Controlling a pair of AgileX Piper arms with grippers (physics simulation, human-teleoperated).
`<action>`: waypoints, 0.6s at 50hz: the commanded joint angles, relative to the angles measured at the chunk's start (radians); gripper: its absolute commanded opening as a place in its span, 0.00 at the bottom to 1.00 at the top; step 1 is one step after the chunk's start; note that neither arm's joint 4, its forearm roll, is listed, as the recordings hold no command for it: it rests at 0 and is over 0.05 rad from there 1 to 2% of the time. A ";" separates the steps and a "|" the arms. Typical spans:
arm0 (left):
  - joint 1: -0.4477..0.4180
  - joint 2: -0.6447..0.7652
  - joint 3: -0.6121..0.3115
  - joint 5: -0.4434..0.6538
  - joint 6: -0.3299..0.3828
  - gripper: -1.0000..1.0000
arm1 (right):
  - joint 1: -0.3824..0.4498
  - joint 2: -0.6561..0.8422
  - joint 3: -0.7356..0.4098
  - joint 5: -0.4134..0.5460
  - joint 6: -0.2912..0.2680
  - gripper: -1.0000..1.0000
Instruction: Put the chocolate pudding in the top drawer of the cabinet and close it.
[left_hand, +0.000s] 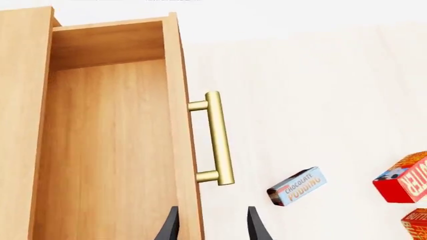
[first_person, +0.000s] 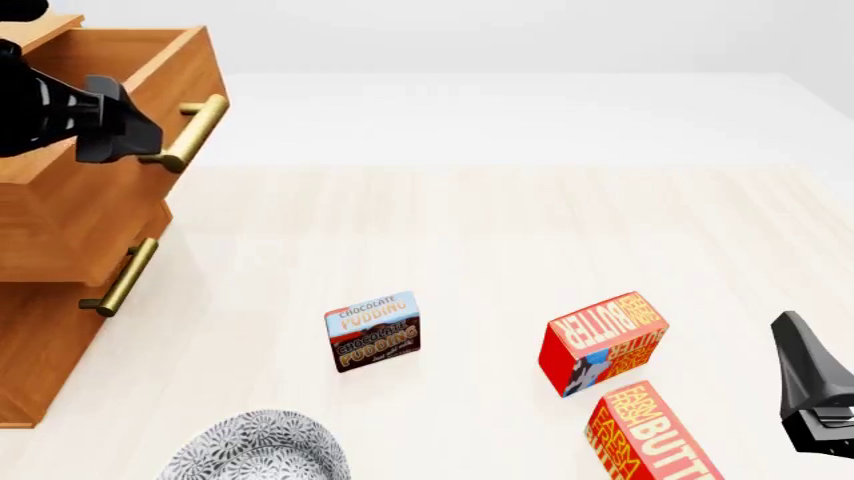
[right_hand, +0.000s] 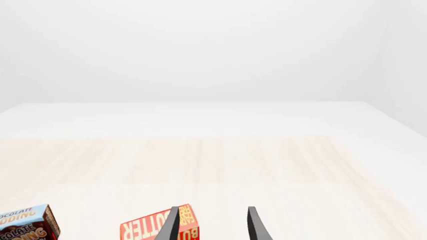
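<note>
We see the left gripper (left_hand: 212, 226) with jaws apart, empty, straddling the front panel of the top drawer (left_hand: 107, 150), which stands pulled out of the cabinet (first_person: 54, 330); its brass handle (left_hand: 217, 138) lies just ahead of the fingertips. The right gripper (right_hand: 212, 225) is likewise spread and empty, low at the table's (first_person: 534, 220) near right. The chocolate pudding (first_person: 374, 331), lettered "CHOCOLATE PUDDING", stands on the table, well apart from both. Two "BUTTER" boxes (first_person: 603, 341) sit nearby; the nearer one (first_person: 650, 432) is cut off. A patterned plate (first_person: 260, 447) is partly cropped.
</note>
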 joint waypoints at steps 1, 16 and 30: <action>-0.051 -0.004 -0.037 0.022 -0.013 1.00 | 0.000 0.000 0.000 0.000 0.000 1.00; -0.110 0.022 -0.056 0.001 -0.045 1.00 | 0.000 0.000 0.000 0.000 0.000 1.00; -0.141 0.038 -0.050 -0.014 -0.056 1.00 | 0.000 0.000 0.000 0.000 0.000 1.00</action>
